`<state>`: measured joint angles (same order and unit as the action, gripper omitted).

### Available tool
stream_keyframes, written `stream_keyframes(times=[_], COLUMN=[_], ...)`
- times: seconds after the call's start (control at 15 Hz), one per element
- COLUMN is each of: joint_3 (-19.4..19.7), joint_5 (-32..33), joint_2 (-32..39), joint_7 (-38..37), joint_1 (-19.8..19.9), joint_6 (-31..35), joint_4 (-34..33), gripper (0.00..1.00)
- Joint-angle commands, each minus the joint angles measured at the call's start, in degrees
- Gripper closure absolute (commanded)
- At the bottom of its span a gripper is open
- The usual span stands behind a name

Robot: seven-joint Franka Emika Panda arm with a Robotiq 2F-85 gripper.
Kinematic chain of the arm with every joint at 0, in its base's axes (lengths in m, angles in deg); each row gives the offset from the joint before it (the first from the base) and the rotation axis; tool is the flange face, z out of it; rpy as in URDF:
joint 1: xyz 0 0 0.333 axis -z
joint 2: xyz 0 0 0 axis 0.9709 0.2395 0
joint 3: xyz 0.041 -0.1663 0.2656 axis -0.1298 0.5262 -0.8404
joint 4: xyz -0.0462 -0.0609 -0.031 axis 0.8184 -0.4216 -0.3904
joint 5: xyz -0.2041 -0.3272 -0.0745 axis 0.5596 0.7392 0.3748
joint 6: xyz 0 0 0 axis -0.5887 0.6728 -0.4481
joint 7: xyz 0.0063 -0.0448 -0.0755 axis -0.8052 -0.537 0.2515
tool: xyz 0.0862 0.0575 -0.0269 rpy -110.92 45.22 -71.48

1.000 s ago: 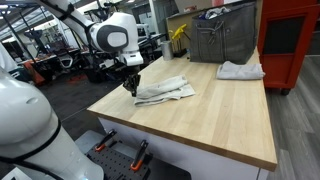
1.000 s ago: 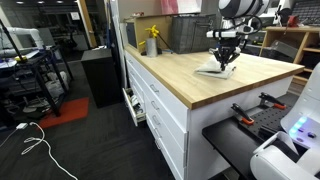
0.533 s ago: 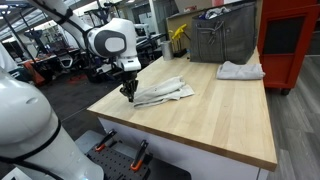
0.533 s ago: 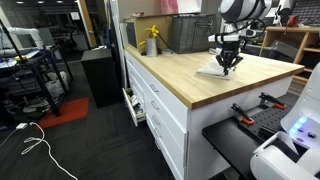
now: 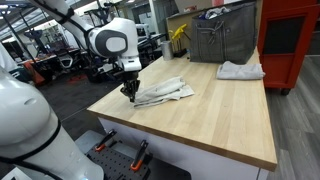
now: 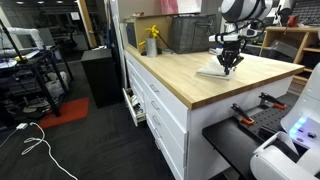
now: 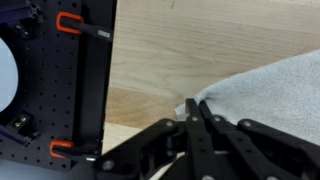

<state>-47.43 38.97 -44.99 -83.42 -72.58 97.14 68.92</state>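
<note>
A crumpled white towel (image 5: 165, 92) (image 6: 215, 71) lies near the corner of the wooden tabletop (image 5: 200, 125). My gripper (image 5: 127, 93) (image 6: 231, 66) points down at the towel's corner closest to the table edge. In the wrist view the gripper (image 7: 193, 105) has its two black fingers pressed together, and the towel (image 7: 265, 90) runs off to the right from the fingertips. A small fold of its corner sits pinched at the tips. The rest of the towel rests flat on the wood.
A second white cloth (image 5: 240, 70) lies farther back beside a grey fabric bag. A red cabinet (image 5: 290, 40) stands behind the table. Below the table edge is a black pegboard with orange clamps (image 7: 70, 22).
Over the first half second the gripper shifted slightly toward the table edge and down at the towel's corner. Since then it has stayed still and shut.
</note>
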Motion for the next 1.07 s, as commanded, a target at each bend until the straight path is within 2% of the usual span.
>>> stream_keyframes(times=[0.0,0.07,0.13,0.53,0.73,0.8,1.0], joint_3=[0.31,0.32,0.37,0.83,2.72,3.64,5.93], joint_5=[-0.34,-0.33,-0.39,2.34,4.43,5.43,6.61], joint_2=[-0.06,0.04,-0.07,-1.31,-0.31,0.79,3.33], joint_7=[-2.42,-2.61,-2.49,-3.24,0.36,2.59,8.94], joint_1=[0.57,0.58,0.58,2.22,4.10,4.67,5.61], joint_6=[-1.01,-0.89,-0.93,-0.84,0.15,0.69,2.16], joint_4=[-0.09,-0.08,-0.08,-0.60,-2.97,-4.35,-7.62], gripper=[0.98,0.72,0.71,0.27,0.05,0.00,0.00])
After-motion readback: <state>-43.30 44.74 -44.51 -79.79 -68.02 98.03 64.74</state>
